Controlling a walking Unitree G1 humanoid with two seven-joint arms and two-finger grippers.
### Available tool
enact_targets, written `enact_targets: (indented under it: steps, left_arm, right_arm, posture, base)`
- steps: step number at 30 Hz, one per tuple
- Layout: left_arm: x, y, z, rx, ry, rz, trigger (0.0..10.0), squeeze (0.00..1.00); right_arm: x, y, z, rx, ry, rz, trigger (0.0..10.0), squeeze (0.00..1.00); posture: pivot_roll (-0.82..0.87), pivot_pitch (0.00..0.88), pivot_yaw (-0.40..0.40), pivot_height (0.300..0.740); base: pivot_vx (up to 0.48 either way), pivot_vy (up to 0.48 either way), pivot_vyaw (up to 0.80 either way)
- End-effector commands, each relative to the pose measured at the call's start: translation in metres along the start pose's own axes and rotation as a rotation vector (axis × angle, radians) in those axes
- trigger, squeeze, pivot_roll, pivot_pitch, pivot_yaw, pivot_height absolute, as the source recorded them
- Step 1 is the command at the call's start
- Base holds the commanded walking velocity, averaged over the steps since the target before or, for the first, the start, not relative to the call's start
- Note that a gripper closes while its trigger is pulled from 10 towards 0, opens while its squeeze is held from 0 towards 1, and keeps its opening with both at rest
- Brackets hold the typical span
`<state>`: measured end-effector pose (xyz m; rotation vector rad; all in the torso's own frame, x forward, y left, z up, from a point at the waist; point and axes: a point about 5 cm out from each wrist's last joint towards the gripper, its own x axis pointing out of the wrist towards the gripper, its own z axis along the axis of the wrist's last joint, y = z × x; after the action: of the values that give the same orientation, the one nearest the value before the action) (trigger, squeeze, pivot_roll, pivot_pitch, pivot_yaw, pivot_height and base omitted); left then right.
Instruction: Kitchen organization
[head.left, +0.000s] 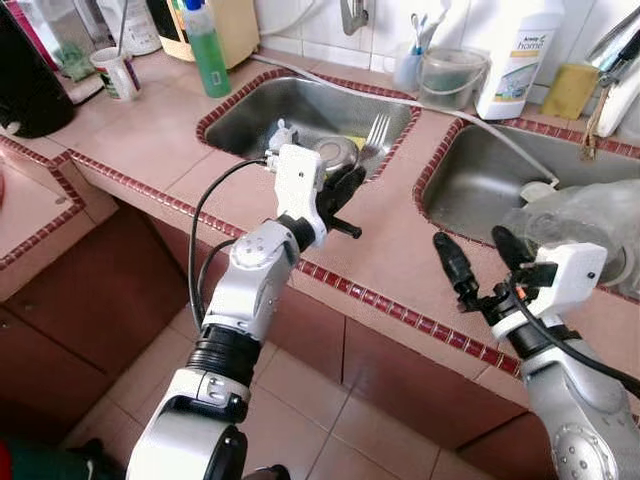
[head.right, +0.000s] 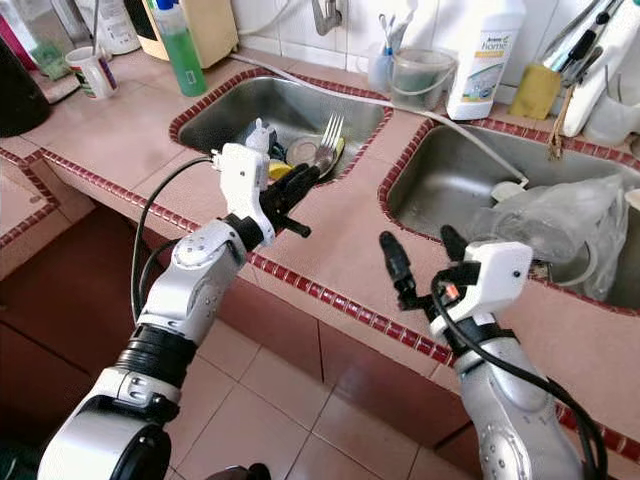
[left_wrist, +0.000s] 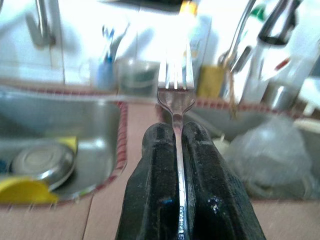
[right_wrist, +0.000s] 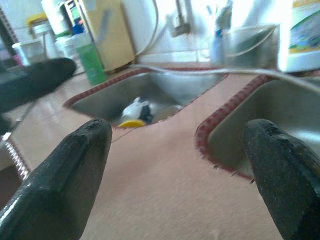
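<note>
While the left gripper (head.left: 345, 190) hangs over the front edge of the left sink (head.left: 250, 115), its fingers (left_wrist: 160, 185) are pressed tight w/ a fork (left_wrist: 176, 95) pinched between them. Fork's tines point up & away toward the back wall, handle runs down thru the fingers. Below it in the sink: a round metal dish (left_wrist: 42, 162), something yellow (left_wrist: 25, 190) beside it.

Right gripper (head.left: 480, 265) is above the pink tiled worktop (head.left: 400, 250), on the strip between the 2 sinks, near the front edge; fingers (right_wrist: 65, 175) spread wide, nothing in them.

Right sink (head.left: 480, 185) has a crumpled clear plastic bag (head.left: 585, 215) in it. Along the back: green bottle (head.left: 207, 50), white detergent bottle (head.left: 515, 55), clear tub (head.left: 450, 75), yellow sponge (head.left: 568, 90). A white cup (head.left: 118, 72) stands at the far left of the worktop.
</note>
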<state>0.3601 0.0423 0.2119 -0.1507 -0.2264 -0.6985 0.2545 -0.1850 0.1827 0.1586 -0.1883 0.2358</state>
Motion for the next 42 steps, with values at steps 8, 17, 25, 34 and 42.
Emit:
enact_targets:
  steps: [8,17,25,34,42]
  left_arm:
    - [-0.016,0.012,0.002,0.023,-0.062,0.07,10.0,0.0]
    - [-0.042,0.038,-0.007,0.047,-0.027,0.196,10.0,0.0]
    - [-0.056,0.052,-0.007,0.044,-0.02,0.275,10.0,0.0]
    - [-0.062,0.057,-0.012,0.022,0.008,0.313,10.0,0.0]
    - [-0.058,0.057,-0.012,0.029,0.02,0.306,10.0,0.0]
  right_arm:
    - [0.012,-0.002,0.004,-0.022,-0.067,-0.082,10.0,0.0]
    - [0.017,0.003,-0.003,-0.048,-0.059,-0.063,10.0,0.0]
    - [0.027,0.006,-0.005,-0.059,-0.055,-0.039,10.0,0.0]
    - [0.036,0.006,-0.013,-0.076,-0.035,-0.023,10.0,0.0]
    - [0.044,0.008,-0.017,-0.084,-0.037,-0.025,10.0,0.0]
  posture:
    - [-0.16,0.053,0.081,0.74]
    - [-0.14,0.032,0.061,0.74]
    - [-0.13,0.008,0.026,0.74]
    - [-0.11,0.0,0.011,0.74]
    - [-0.11,0.0,0.024,0.74]
  base:
    - [0.0,0.0,0.0]
    - [0.0,0.0,0.0]
    - [0.0,0.0,0.0]
    - [0.0,0.193,0.0]
    - [0.0,0.37,0.0]
